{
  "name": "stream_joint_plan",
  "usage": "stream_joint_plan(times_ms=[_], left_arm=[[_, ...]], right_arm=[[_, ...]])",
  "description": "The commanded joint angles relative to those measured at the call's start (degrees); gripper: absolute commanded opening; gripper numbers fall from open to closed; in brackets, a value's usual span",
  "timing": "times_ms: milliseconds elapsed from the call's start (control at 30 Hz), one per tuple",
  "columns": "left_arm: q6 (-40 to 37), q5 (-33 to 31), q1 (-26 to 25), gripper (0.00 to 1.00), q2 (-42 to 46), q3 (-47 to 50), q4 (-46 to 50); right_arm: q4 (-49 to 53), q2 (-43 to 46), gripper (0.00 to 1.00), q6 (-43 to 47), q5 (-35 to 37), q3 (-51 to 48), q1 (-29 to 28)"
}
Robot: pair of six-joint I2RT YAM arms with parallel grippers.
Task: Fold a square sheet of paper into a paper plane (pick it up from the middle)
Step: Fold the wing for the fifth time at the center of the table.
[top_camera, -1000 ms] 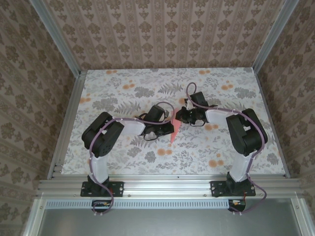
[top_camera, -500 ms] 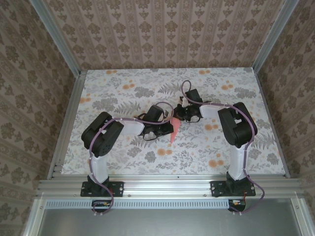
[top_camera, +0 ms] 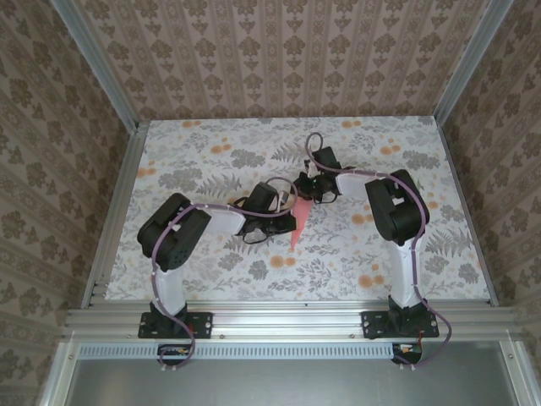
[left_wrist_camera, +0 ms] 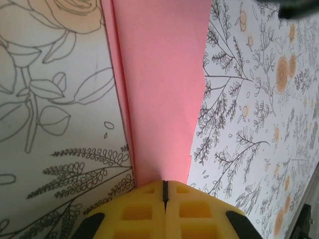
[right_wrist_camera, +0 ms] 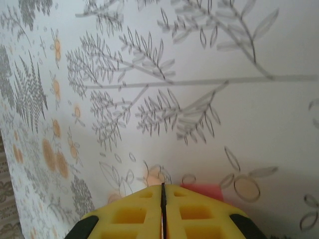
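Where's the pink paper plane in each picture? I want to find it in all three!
Top external: the paper plane lies mid-table, its narrow end toward the near edge.
Left wrist: it runs from the top edge down into the left gripper.
Right wrist: a small pink bit of it peeks out beside the right gripper, at the bottom.
Shared landmark: the flowered tabletop with orange blooms.

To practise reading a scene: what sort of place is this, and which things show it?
Probably a robot test cell, not a home: a left arm and right arm bolted to an aluminium frame, patterned walls closing in a floral table, and a pink paper plane between the arms.
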State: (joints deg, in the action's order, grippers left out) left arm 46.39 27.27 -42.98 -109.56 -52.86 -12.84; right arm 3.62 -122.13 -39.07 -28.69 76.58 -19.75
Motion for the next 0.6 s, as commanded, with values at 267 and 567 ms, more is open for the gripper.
stream_joint_plan(times_ms=[267, 567], left_arm=[[-2.9, -1.0, -0.2, 0.05, -1.4, 3.3, 11.0], [-2.8, -1.2, -0.1, 0.05, -0.5, 2.8, 10.7]], right_arm=[[5.3, 7.1, 0.12, 0.9, 1.8, 2.6, 1.5], [5.3, 18.1, 0.2, 3.2, 1.4, -12.5, 1.5]])
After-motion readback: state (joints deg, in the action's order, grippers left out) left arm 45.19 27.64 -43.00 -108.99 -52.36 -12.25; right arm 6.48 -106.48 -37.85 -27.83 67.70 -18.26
